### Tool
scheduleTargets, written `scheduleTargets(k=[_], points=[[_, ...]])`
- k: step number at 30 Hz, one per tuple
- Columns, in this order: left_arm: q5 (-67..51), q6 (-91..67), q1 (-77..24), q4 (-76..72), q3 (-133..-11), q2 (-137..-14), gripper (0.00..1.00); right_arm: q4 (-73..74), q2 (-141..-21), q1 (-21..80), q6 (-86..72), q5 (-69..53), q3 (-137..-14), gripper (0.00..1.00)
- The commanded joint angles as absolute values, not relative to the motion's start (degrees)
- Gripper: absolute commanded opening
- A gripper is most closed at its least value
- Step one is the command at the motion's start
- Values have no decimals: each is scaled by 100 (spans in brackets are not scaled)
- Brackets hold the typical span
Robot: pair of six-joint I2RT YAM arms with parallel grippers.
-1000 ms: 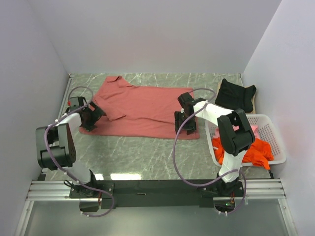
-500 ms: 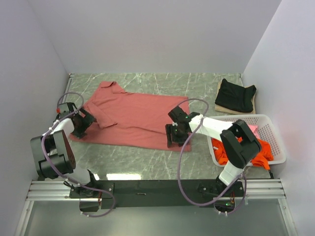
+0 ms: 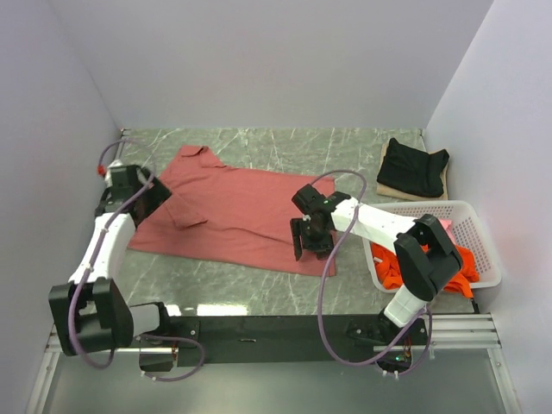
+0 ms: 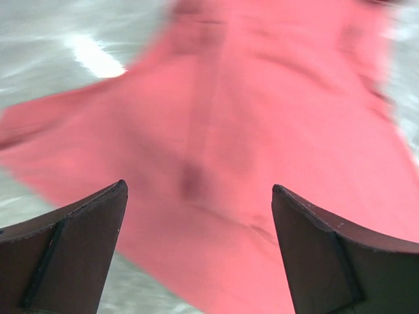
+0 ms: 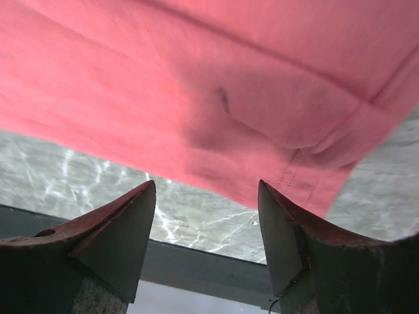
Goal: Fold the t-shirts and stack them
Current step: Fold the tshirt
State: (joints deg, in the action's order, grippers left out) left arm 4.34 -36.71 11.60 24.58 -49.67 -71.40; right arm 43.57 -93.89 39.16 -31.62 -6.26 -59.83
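One red t-shirt (image 3: 241, 211), one black t-shirt (image 3: 414, 166), one orange t-shirt (image 3: 460, 264), one basket (image 3: 484, 245)

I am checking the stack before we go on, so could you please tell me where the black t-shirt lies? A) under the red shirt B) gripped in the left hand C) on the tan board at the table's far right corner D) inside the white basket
C: the black t-shirt rests on the tan board, beyond the white basket.
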Motion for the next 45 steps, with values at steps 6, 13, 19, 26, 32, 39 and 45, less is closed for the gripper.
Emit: scheduleTargets(k=[6, 13, 19, 26, 32, 39, 45], points=[[764, -4227, -1570, 2040, -5212, -6925, 95, 4781, -9264, 3744, -3059, -18, -6170, 70], [774, -4395, -3453, 1268, -5431, -7883, 95, 4589, -9097, 3551, -3103, 272, -5810, 68], [431, -4272, -4104, 520, -5590, -8639, 95, 4255, -9228, 3287, -3085, 351, -5809, 65], [114, -4517, -4227, -210, -5265, -9132, 95, 4140, -9395, 3261, -3120, 421, -5959, 54], [97, -4588, -4280, -369, -4764, -9071, 95, 4122, -9475, 3120, -3138, 860, -6012, 53], [141, -4702, -4298, -509, -4062, -8544, 95, 3885, -9598, 2681, -3217, 1195, -6099, 53], [184, -4825, -4298, -615, -3596, -8157, 95, 3832, -9440, 2347, -3287, 1309, -6319, 54]])
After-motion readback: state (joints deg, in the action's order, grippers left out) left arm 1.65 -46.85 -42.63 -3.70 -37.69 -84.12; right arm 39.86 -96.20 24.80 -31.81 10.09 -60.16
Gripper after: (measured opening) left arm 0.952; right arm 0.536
